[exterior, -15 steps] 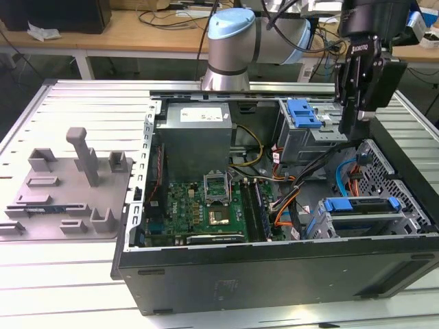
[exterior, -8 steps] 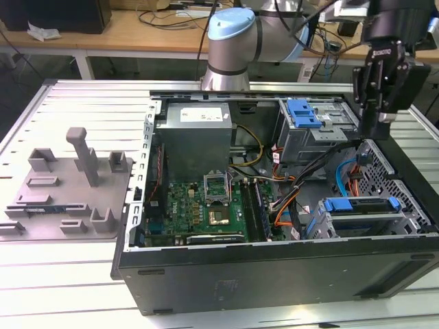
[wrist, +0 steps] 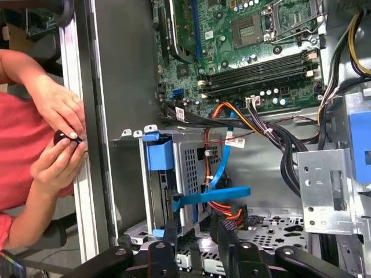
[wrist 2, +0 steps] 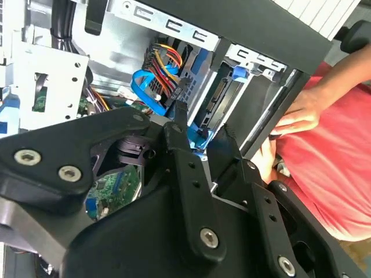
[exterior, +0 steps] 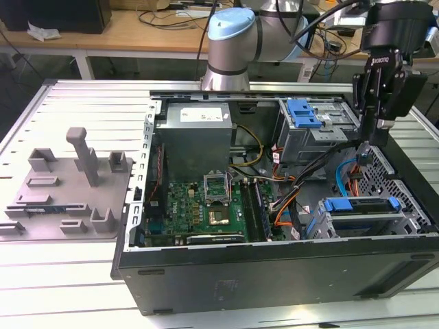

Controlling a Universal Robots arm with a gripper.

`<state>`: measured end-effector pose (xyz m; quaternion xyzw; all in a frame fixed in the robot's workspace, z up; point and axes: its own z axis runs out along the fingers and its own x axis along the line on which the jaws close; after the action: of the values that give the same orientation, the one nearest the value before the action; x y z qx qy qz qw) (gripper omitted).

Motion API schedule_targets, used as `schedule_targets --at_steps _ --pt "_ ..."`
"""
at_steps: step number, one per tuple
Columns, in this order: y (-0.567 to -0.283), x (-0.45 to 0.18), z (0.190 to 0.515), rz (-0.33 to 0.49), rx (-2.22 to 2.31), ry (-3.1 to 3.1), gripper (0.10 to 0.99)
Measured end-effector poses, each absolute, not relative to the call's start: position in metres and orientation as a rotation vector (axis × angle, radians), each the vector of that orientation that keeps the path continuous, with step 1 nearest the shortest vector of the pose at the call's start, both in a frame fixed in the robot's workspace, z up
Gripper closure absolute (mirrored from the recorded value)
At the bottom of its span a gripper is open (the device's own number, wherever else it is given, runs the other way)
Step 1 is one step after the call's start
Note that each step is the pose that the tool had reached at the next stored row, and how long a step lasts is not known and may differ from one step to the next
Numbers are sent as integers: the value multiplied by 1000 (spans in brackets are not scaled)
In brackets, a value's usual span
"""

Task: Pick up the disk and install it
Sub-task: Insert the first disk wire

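The disk (exterior: 360,205), a flat silver unit framed by a blue rail, lies in the metal drive cage (exterior: 322,229) at the front corner of the open computer case, on the exterior view's right. In the first wrist view the cage's perforated wall (wrist: 194,165) and the blue rail end (wrist: 159,153) show. My gripper (exterior: 368,145) hangs just above and behind the cage, over the blue data cable (wrist: 214,194). The gripper (wrist: 197,229) is open with nothing between its black fingers (wrist 2: 181,124).
A person in a red top holds a small dark thing in both hands (wrist: 58,133), away from the case. In the case are a grey power-supply box (exterior: 195,137), the motherboard (exterior: 206,205), orange and blue cables (exterior: 350,175) and an upper bay with a blue latch (exterior: 304,113). A grey fixture plate (exterior: 65,192) lies left.
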<state>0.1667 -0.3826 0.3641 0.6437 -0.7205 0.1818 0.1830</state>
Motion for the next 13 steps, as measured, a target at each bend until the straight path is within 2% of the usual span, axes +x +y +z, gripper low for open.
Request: schedule_targets --at_steps 3,13 --pt "-372 170 348 541 1793 -2023 675" --pt "-370 165 344 601 1786 -2042 675"
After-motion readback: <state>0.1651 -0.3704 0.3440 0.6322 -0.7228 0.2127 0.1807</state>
